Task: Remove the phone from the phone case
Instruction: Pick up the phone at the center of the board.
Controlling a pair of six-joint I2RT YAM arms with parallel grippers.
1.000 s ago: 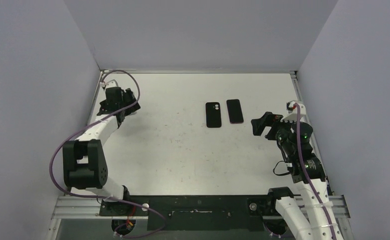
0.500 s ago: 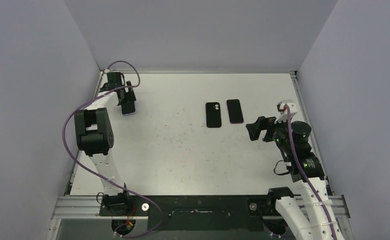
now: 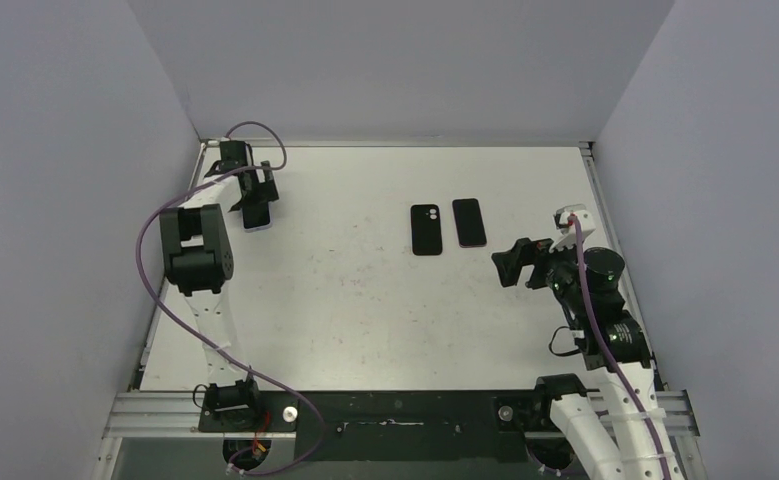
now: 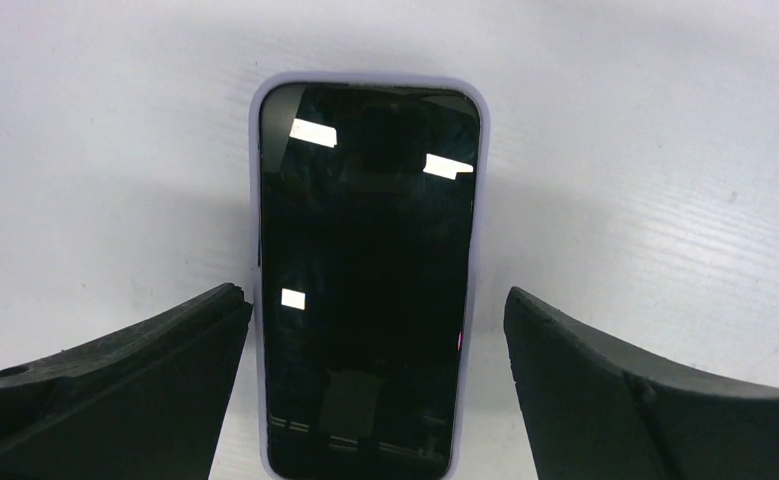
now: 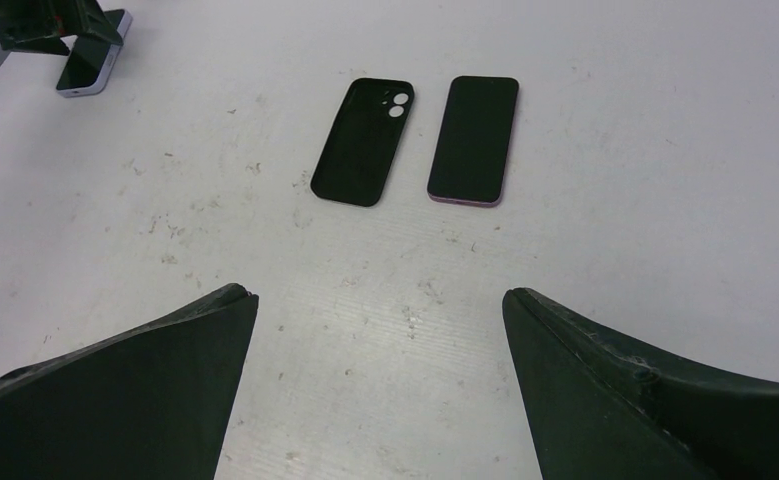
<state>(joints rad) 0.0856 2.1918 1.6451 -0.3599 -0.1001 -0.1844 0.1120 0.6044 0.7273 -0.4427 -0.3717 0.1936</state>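
White table (image 3: 365, 300), seen from above, with two arms bolted at its near edge. The left arm (image 3: 197, 262) reaches to the far left corner, and the right arm (image 3: 597, 300) stands over the right side. The left gripper (image 4: 375, 300) hangs over the task's phone (image 4: 365, 270), its jaws spread wide and straddling the phone's long sides without pinching anything. The right gripper (image 5: 378, 298) also has its jaws spread and empty. It faces the middle of the table, well apart from the left gripper's work. The phone lies flat and screen up at the far left, seated in a pale lavender case (image 4: 257, 200) that shows only as a thin rim around the glass. Near the table's centre an empty black case (image 3: 426, 229) lies just beside a bare second phone (image 3: 469, 222), the two apart. Likely hazards: jaws closing on the long sides would clamp case and phone together instead of parting them. Because the set lies flat, the fingertips could skid off the thin rim or push it toward the far left edge. With the right gripper so far off, nothing braces the case. No brand, label or writing is legible on any device; the screen shows only reflections.
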